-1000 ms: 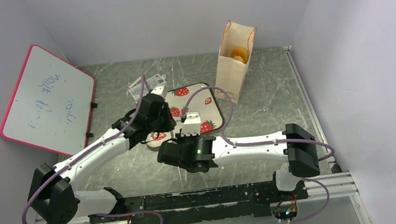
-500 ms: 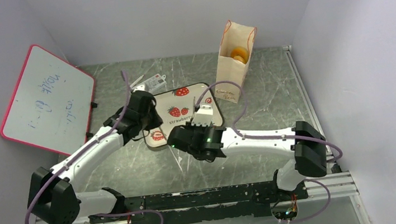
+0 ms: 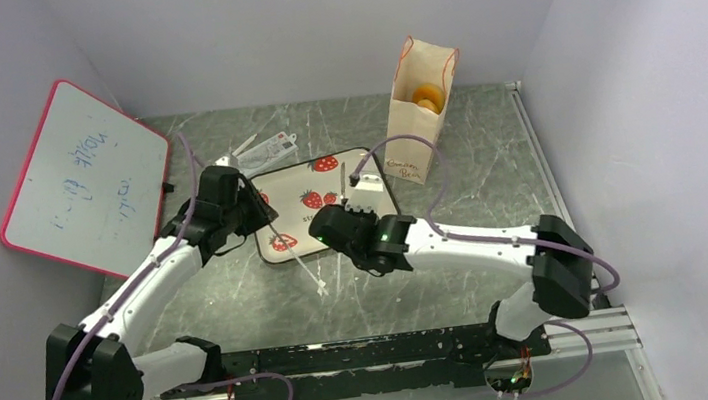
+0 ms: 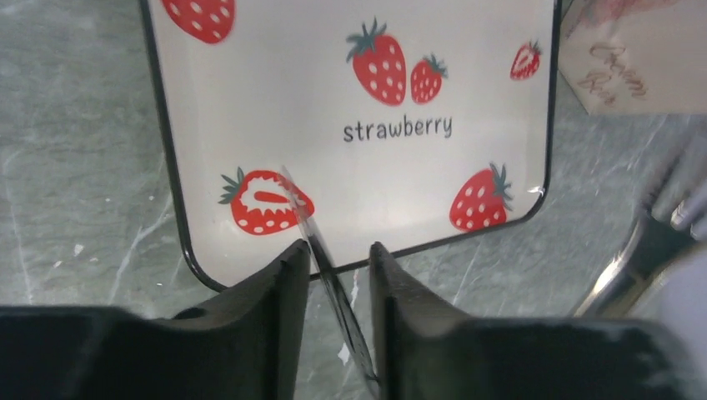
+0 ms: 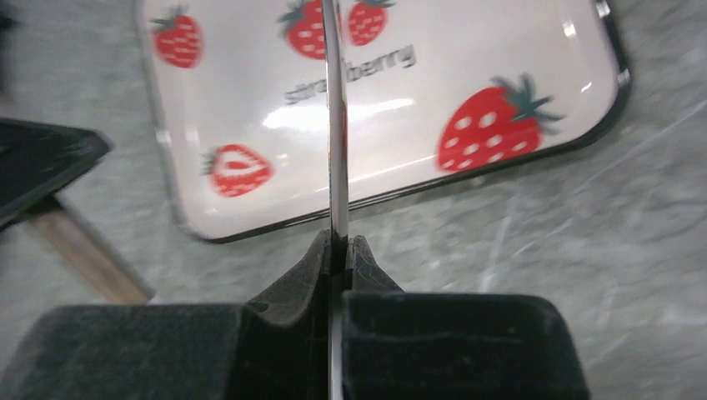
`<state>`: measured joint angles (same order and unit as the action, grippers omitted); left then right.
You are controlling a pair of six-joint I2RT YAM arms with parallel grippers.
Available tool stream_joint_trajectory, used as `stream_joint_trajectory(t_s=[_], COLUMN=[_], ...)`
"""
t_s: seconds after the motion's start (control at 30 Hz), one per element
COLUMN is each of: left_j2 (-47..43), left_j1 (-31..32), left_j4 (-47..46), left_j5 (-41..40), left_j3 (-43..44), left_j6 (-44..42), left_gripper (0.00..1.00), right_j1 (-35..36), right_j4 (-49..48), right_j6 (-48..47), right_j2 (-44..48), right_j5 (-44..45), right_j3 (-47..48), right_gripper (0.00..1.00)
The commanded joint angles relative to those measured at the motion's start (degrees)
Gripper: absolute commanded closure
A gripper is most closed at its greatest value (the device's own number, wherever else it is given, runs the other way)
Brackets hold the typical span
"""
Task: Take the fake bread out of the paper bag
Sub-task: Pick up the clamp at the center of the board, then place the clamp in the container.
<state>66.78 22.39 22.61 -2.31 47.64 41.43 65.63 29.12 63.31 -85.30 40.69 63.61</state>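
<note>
A grey-green marbled counter (image 3: pixel 488 175) sits between plain pale walls (image 3: pixel 310 24), with a pink-framed whiteboard (image 3: pixel 86 180) tilted at the left. The cream paper bag (image 3: pixel 420 147) stands upright at the back, glossy orange bread (image 3: pixel 427 99) showing in its open top. Beside it lies a smooth white strawberry-print tray (image 3: pixel 288 187). The right jaws are pinched tight on a thin shiny stick (image 5: pixel 336 150). The left jaws stand slightly apart with another thin stick between them.

left arm (image 3: pixel 143 284), right arm (image 3: pixel 476 243): white links, black joints | cables (image 3: pixel 411 140): purple | jaws: black, matte
</note>
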Motion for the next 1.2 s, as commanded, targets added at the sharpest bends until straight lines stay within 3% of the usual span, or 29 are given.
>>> stream_joint_trajectory(t_s=[0.0, 0.07, 0.13, 0.4, 0.57, 0.67, 0.83, 1.0, 1.17], left_j2=[4.1, 6.1, 7.5, 5.7, 1.5, -3.2, -10.4, -15.2, -19.6], left_j1=[-2.3, -2.3, -2.3, -2.3, -2.3, -2.3, -2.4, -3.2, -3.2], left_j4=[-4.2, -7.9, -9.2, -7.4, -9.3, -10.9, -15.0, -18.0, -10.3], left_j5=[6.0, 8.2, 8.1, 2.9, 3.4, 4.3, 8.7, 14.4, 10.4], left_j3=[-1.1, 0.3, 2.0, 3.7, 2.0, 0.4, -5.9, -11.0, -9.8], left_j6=[-6.4, -6.0, -5.7, -4.9, -5.5, -3.6, 2.8, 5.4, 1.4], left_gripper=[0.44, 0.27, 0.20, 0.00, 0.01, 0.01, 0.02, 0.02, 0.02], right_j1=[-4.8, -6.7, -8.5, -14.9, -16.5, -16.8, -16.9, -16.7, -13.2], right_j4=[2.5, -2.5, -6.2, -13.2, -16.5, -17.8, -17.4, -15.4, -17.4], right_j6=[-12.7, -16.7, -20.5, -30.2, -33.3, -34.9, -35.2, -33.9, -38.4], right_j2=[-3.8, -5.2, -6.7, -14.5, -18.8, -21.0, -21.5, -17.7, -13.3], right_j5=[2.3, 0.0, -2.0, -8.1, -10.7, -11.3, -9.8, -9.2, -8.2], right_j3=[-0.4, -1.2, -1.7, 1.8, 3.3, 4.6, 6.0, 5.8, 1.7], right_gripper=[1.00, 1.00, 1.00, 1.00, 1.00, 0.86, 0.35, 0.22, 0.13])
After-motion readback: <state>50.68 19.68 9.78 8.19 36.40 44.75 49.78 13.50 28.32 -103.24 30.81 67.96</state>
